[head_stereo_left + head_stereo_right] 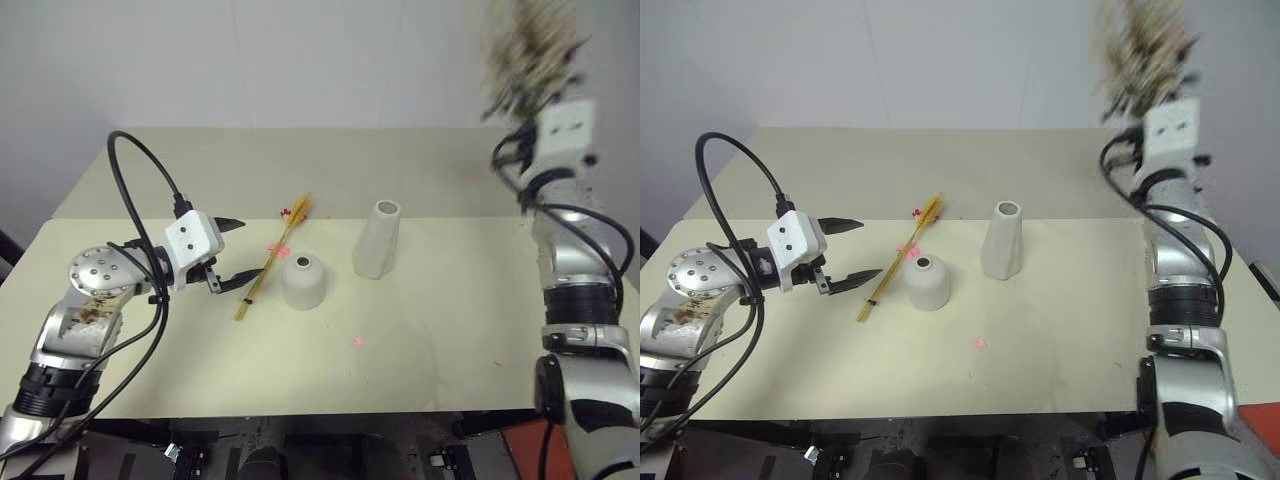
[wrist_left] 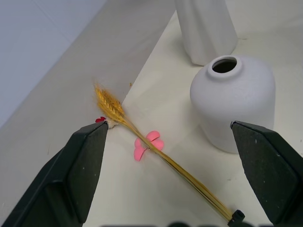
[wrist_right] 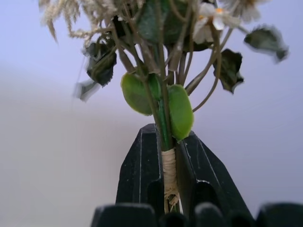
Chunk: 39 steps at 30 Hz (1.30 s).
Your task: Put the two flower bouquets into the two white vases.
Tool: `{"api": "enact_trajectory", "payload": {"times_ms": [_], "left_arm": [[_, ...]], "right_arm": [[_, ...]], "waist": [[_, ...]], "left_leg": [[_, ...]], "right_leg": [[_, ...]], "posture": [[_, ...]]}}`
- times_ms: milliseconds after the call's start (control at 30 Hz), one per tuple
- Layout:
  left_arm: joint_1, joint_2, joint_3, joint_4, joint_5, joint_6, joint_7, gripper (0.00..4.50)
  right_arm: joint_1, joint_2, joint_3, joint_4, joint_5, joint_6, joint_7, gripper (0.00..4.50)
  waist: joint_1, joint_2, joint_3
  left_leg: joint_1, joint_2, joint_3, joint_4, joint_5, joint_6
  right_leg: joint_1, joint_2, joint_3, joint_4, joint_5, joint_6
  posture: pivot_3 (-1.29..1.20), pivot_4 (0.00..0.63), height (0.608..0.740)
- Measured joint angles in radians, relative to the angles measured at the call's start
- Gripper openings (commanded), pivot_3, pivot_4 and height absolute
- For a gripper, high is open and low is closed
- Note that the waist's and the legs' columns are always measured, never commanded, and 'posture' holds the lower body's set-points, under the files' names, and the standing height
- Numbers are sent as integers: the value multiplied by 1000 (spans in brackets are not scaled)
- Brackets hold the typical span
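Altogether two vases (image 1: pixel 303 281) (image 1: pixel 377 240), two bouquets: wheat bundle (image 1: pixel 270 260) lying beside spread left end effector (image 1: pixel 236 250), bushy bunch (image 3: pixel 161 56) clamped by right end effector (image 3: pixel 169 161).

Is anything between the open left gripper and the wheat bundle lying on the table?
Nothing visible. The left gripper hovers with jaws open beside the wheat bundle, open table between them. The short vase stands just past the stalks, beyond them.
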Motion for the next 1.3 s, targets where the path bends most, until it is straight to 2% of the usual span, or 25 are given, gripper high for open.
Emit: {"api": "enact_trajectory", "payload": {"times_ms": [133, 433, 967, 1300], "left_arm": [[-13, 1, 0, 0, 0, 1, -4, 4500], [-35, 6, -5, 18, 0, 0, -22, 4500], [-55, -1, -17, 31, -1, 2, -30, 4500], [-41, -2, -17, 20, -1, 18, -28, 4500]], "right_arm": [[23, 91, -81, -184, 212, -48, 108, 178], [123, 200, -22, -466, 358, 130, 124, 178], [125, 351, 45, -475, 395, 155, 121, 178], [125, 370, 67, -414, 384, 154, 158, 178]], "waist": [[-4, 0, 0], [-8, 1, 0], [-18, 1, 1], [-18, 2, 1]], "left_leg": [[0, 0, 0, 1, 0, 0], [2, 0, 0, 1, 0, 0], [2, 0, -1, 1, 0, 0], [2, 0, -1, 1, 0, 0]], "right_leg": [[2, 0, 0, 1, 3, 1], [2, 1, 0, 2, 3, 1], [2, 1, 0, 4, 3, 0], [2, 1, 0, 4, 3, 0]], "posture": [[0, 150, 740], [0, 150, 740], [0, 150, 740], [0, 150, 740]]}}
